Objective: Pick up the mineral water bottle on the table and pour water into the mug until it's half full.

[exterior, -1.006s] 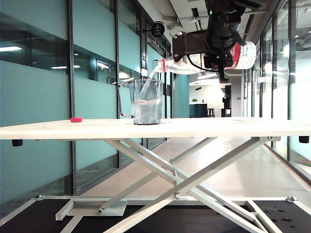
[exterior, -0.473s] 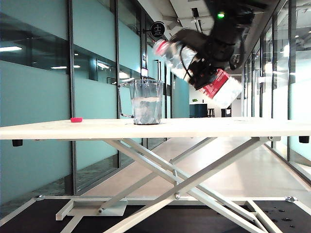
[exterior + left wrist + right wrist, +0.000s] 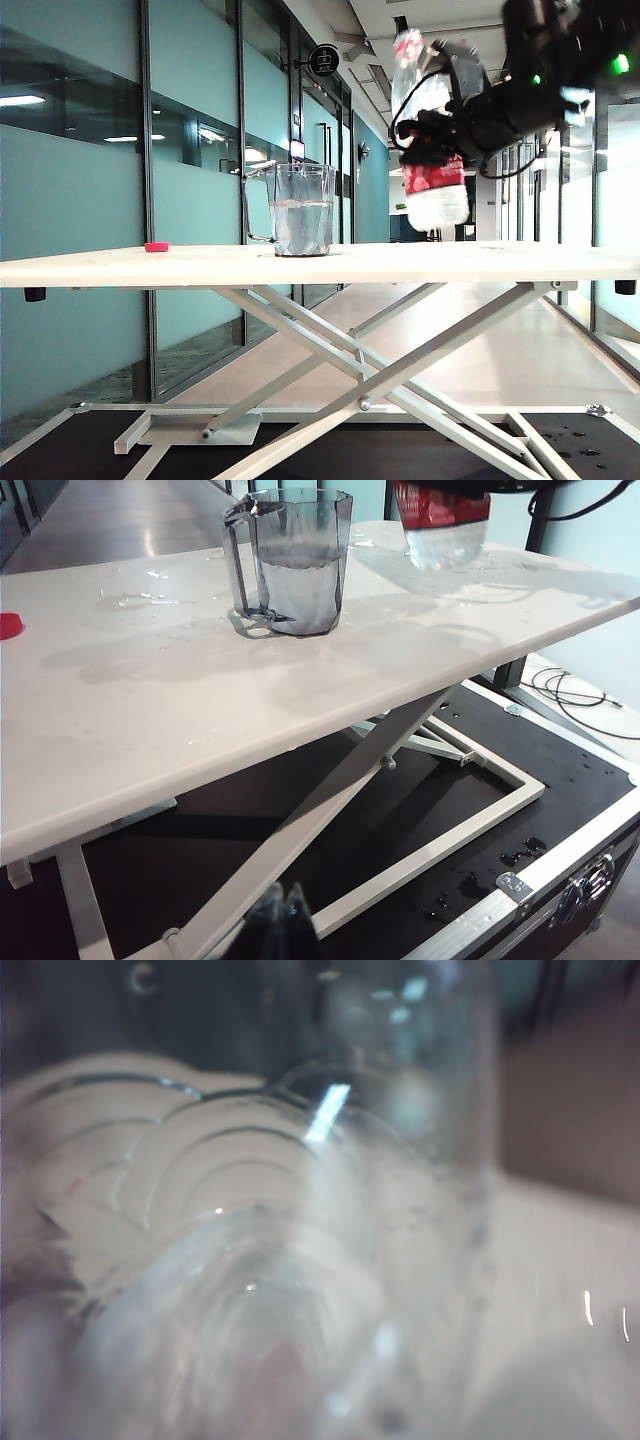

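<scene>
Right pincer (image 3: 440, 150) clamped on mineral water bottle (image 3: 432, 190), upright above table (image 3: 480, 262), left pincer (image 3: 280, 925) tips together.

Mug (image 3: 300, 210) on table (image 3: 500, 262), left of bottle (image 3: 430, 150)

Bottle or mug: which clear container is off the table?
The bottle, held upright in the right tool above the table; the mug stands on it.

Teal glass partitions (image 3: 70, 200) line the corridor from nine to eleven o'clock; a round hanging sign (image 3: 323, 60) sits near twelve, above a glossy floor (image 3: 480, 340).
</scene>
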Robot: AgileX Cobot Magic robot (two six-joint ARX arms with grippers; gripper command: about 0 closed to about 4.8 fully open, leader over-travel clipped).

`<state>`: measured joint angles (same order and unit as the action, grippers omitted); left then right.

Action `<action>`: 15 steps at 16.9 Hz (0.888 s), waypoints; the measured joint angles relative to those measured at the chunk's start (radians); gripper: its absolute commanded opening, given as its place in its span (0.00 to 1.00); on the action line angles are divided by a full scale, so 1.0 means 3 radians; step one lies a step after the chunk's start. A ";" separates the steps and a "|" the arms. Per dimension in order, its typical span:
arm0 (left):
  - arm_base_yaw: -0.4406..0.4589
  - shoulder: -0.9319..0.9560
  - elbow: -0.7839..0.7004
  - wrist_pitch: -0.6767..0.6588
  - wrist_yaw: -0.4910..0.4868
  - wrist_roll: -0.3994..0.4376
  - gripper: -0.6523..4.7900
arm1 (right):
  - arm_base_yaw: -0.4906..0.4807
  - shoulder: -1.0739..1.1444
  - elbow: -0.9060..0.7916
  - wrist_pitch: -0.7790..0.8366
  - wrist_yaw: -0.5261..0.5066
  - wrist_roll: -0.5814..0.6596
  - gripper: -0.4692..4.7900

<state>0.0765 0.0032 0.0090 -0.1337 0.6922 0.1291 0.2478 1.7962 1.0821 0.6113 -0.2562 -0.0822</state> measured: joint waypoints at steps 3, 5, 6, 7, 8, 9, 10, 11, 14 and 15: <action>0.0000 0.0003 0.0000 -0.0005 0.0000 0.0045 0.11 | -0.0100 0.0272 -0.0098 0.0717 -0.0323 0.0324 0.25; 0.0000 0.0001 0.0000 -0.0005 0.0000 0.0045 0.11 | -0.0122 0.0408 -0.0099 0.0848 -0.0399 0.0426 0.27; 0.0000 0.0001 0.0000 -0.0005 0.0000 0.0046 0.11 | -0.0122 0.0462 -0.0103 0.0893 -0.0445 0.0439 0.32; 0.0000 0.0001 0.0001 -0.0005 0.0000 0.0046 0.11 | -0.0117 0.0496 -0.0104 0.0951 -0.0533 0.0449 0.41; 0.0000 0.0001 0.0001 -0.0005 0.0000 0.0046 0.11 | -0.0116 0.0506 -0.0104 0.0987 -0.0566 0.0449 0.48; 0.0000 0.0001 0.0001 -0.0005 0.0001 0.0046 0.11 | -0.0114 0.0507 -0.0104 0.0993 -0.0573 0.0450 0.57; 0.0000 0.0001 0.0001 -0.0005 0.0001 0.0046 0.11 | -0.0113 0.0507 -0.0104 0.0988 -0.0576 0.0451 0.62; -0.0001 0.0001 0.0000 -0.0005 0.0001 0.0046 0.11 | -0.0114 0.0509 -0.0104 0.0988 -0.0579 0.0453 0.74; -0.0001 0.0001 0.0000 -0.0005 0.0001 0.0046 0.11 | -0.0116 0.0506 -0.0098 0.0994 -0.0682 0.0451 1.00; -0.0001 0.0001 0.0001 -0.0005 0.0001 0.0046 0.11 | -0.0116 0.0506 -0.0098 0.0984 -0.0696 0.0460 1.00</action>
<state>0.0761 0.0036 0.0093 -0.1352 0.6926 0.1429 0.2131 1.9480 1.0527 0.9066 -0.4648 0.0559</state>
